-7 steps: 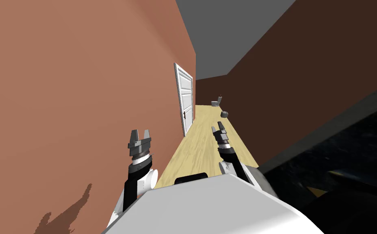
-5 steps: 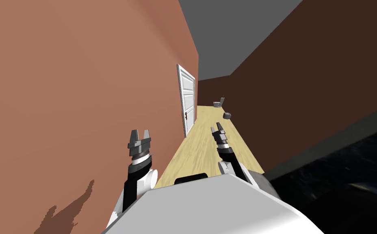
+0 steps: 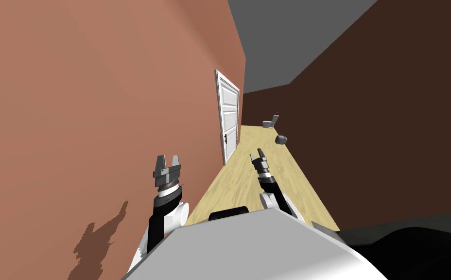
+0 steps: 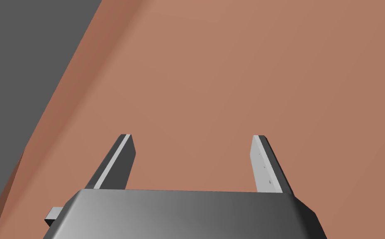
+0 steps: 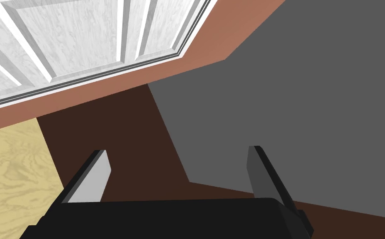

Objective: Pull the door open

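A: What is lying around?
B: A reddish-brown wall (image 3: 74,97) is filling the frame's left and a dark brown wall (image 3: 390,121) its right, with a pale wood floor (image 3: 249,180) running between. At lower centre, the left gripper (image 3: 168,158) and right gripper (image 3: 257,154) are holding their fingers spread. A small grey object (image 3: 281,139) is sitting right of centre.
A: The door?
B: The white panelled door (image 3: 230,116) is standing upright at centre in the reddish wall, facing the corridor.
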You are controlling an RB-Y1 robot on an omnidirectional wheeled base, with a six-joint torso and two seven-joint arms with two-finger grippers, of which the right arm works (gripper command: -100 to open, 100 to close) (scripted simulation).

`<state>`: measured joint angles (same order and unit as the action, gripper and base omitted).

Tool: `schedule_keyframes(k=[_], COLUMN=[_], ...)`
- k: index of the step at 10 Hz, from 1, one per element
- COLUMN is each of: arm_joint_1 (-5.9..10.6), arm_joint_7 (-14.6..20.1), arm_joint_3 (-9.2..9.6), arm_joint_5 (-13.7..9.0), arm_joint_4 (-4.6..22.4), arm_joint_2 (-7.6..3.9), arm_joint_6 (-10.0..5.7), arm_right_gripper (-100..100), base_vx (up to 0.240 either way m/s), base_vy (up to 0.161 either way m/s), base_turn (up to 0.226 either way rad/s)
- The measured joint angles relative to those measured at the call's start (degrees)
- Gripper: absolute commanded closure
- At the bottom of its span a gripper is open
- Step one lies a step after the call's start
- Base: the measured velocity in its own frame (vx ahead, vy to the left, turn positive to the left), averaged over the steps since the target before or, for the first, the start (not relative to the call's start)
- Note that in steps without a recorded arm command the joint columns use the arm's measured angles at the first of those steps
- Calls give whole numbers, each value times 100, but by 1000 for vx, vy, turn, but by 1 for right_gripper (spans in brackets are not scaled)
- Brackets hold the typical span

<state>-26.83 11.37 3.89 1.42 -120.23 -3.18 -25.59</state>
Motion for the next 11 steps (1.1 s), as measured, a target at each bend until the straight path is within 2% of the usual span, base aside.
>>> schedule_keyframes(k=[8,11], arm_joint_1=[432,585], arm_joint_7=[742,1106], arm_joint_3=[75,87], arm_joint_5=[-425,-636], arm_joint_4=[1003,1409], arm_joint_2=[-143,-235], arm_joint_6=[-258,-368], arm_right_gripper=[-100,-100], base_vx=[112,124], base_vy=[-101,-118], base_turn=[189,208])
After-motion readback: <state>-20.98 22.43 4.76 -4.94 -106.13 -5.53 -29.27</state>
